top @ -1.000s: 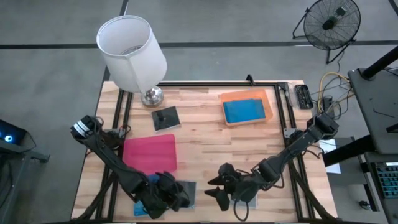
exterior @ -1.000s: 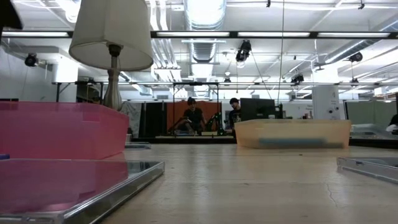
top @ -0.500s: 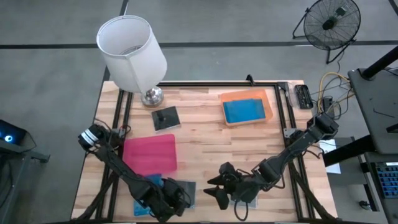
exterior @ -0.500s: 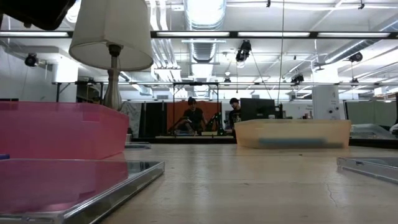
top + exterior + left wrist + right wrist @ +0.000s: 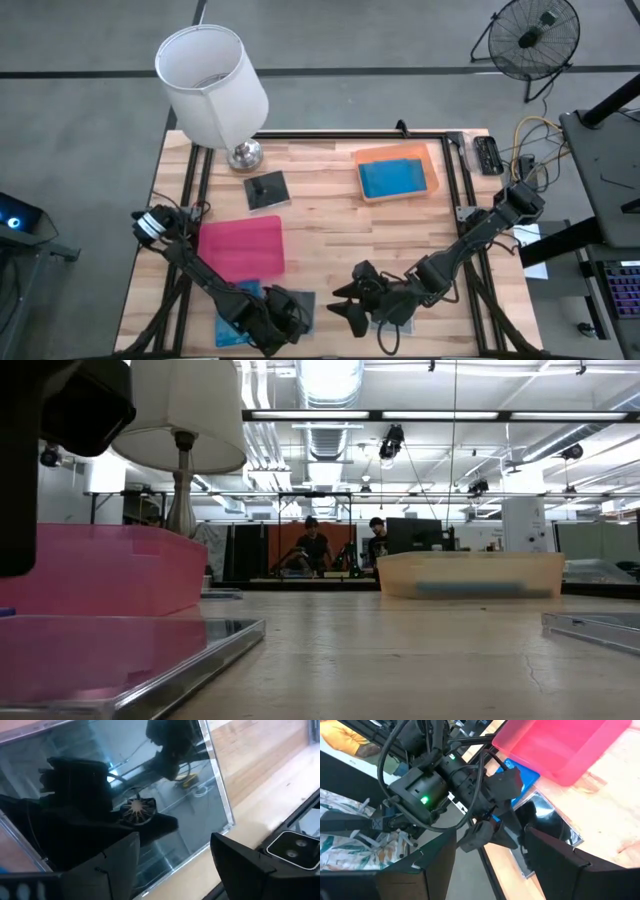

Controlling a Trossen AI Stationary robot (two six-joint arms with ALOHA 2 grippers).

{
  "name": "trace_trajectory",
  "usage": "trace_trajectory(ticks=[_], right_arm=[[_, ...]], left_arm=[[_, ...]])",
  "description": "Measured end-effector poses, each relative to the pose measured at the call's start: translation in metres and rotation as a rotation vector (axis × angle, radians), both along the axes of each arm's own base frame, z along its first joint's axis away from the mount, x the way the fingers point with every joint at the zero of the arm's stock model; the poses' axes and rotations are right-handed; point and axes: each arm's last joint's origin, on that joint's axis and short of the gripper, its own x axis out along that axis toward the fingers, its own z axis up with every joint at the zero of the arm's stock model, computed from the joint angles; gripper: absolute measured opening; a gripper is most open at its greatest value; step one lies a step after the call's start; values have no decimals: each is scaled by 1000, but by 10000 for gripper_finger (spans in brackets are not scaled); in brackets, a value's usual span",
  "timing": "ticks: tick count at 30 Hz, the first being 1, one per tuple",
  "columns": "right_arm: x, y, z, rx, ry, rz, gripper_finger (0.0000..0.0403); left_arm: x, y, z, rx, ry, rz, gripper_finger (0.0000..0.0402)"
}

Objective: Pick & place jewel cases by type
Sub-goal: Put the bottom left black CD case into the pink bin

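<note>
I see no readable writing. My left gripper (image 5: 288, 318) hovers parted over a dark jewel case (image 5: 300, 306) at the desk's (image 5: 330, 225) near edge; my right gripper (image 5: 345, 300) waits beside, fingers apart, holding nothing.

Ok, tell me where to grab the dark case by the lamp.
Probably from above, across its side edges: the case lies flat, so only edges offer a hold, and the lamp base crowds its far corner.
</note>
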Motion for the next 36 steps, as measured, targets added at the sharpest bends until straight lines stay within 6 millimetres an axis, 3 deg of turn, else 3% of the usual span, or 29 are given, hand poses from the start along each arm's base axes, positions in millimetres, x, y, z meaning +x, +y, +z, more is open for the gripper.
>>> trace_trajectory(ticks=[9,23,30,36], right_arm=[[0,0,1,-9,-12,9,231],[-2,2,2,40,-14,-32,231],[-34,0,6,-73,66,-189,230],[-54,-12,12,-144,143,-217,230]], left_arm=[[10,5,-3,-13,-16,25,229],[41,41,-2,18,-56,77,229],[53,57,-1,16,-58,80,229],[62,73,-1,24,-56,93,229]])
